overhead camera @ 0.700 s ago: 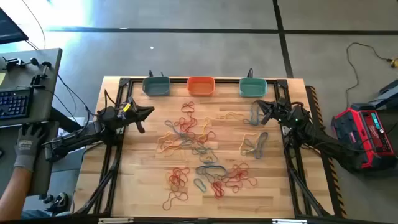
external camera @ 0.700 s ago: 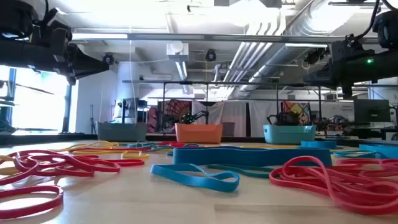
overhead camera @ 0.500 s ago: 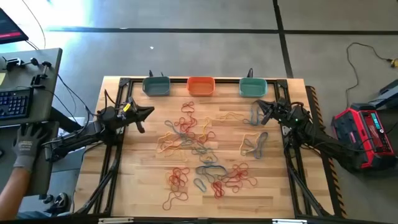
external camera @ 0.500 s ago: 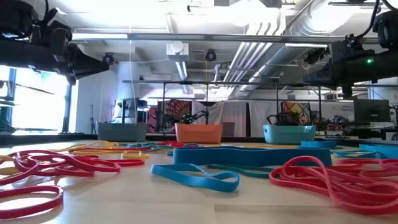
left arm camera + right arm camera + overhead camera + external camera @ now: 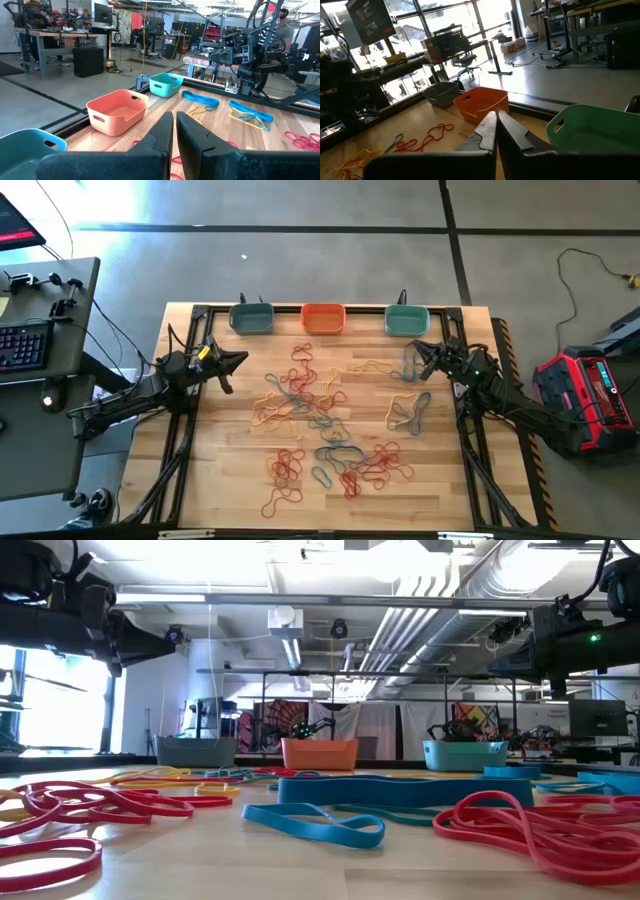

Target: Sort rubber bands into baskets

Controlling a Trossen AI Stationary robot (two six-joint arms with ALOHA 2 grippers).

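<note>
Bare table (image 5: 230,480) margins around rubber bands (image 5: 320,420)

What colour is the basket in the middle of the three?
The middle basket is orange. It shows best in the high view, between the other two.

Wooden table (image 5: 230,480); keyboard (image 5: 22,345) on side desk; red case (image 5: 592,398) on floor

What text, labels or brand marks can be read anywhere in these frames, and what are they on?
None can be read.
The red and black case on the floor right of the table has pale markings, too small to read.
The hanging screen in the right wrist view shows red content, too blurred to read.
</note>
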